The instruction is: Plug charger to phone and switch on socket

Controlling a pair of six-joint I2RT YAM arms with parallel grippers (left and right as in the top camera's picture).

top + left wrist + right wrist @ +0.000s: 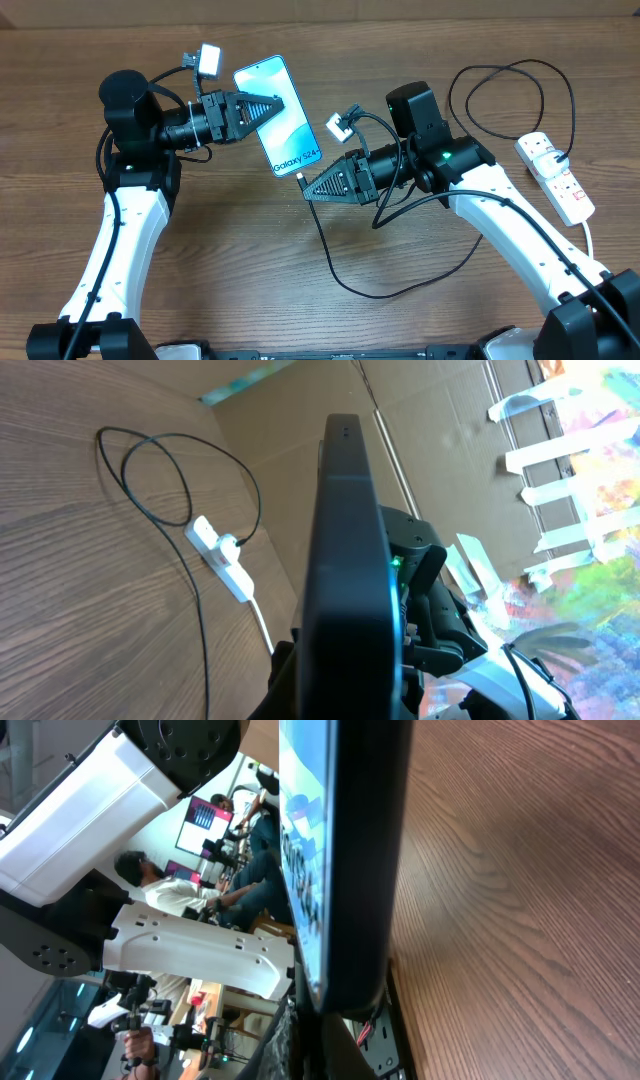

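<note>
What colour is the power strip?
The power strip is white, with small red marks; best seen overhead.

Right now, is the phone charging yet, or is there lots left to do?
Not quite. Done: the left gripper has the phone lifted by its side, and the far end of the charger looks plugged into the socket. In hand: the right gripper pinches the charger's plug right at the phone's bottom end; whether it is in, I cannot tell. Left: switching the socket on, and neither gripper is near it.
</note>
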